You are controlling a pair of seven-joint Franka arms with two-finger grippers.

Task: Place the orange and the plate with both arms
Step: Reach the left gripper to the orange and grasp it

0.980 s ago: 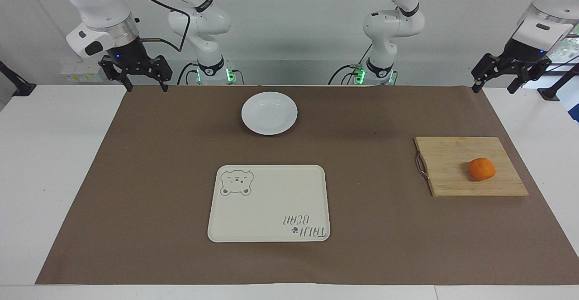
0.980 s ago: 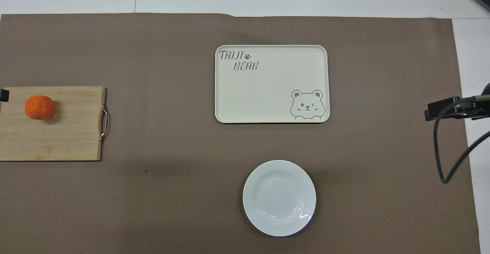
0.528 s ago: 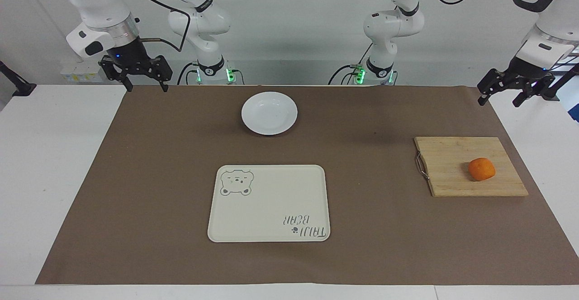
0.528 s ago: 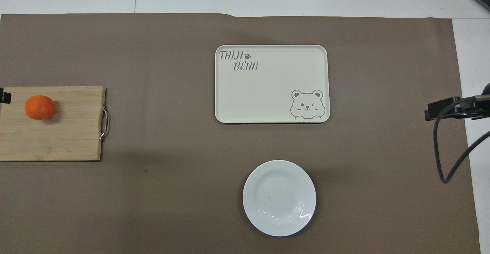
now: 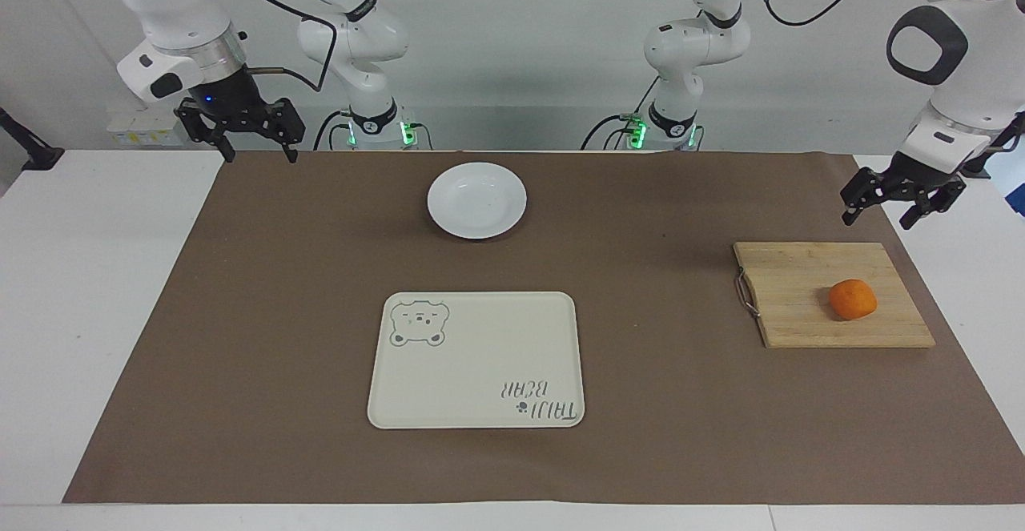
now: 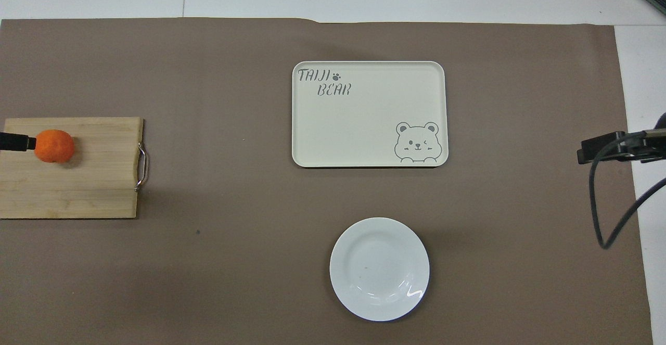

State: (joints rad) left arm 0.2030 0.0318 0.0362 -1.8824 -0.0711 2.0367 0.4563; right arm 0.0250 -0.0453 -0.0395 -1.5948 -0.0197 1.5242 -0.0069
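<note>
Orange (image 5: 852, 299) rests on cutting board (image 5: 833, 295) at left arm's end of desk. Left gripper (image 5: 889, 211), fingers spread, empty, hovers over board's robot-side edge; right gripper (image 5: 258, 148) spread, waiting.

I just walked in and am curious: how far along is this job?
Nothing looks placed. The orange sits on the cutting board; the plate lies bare. In hand: the open left gripper hangs above the board's edge. The right gripper waits, open. Both pickups remain.

Orange (image 6: 54, 146) on wooden board (image 6: 88, 189); white plate (image 6: 379, 268) nearer the robots than tray (image 6: 364, 121).
</note>
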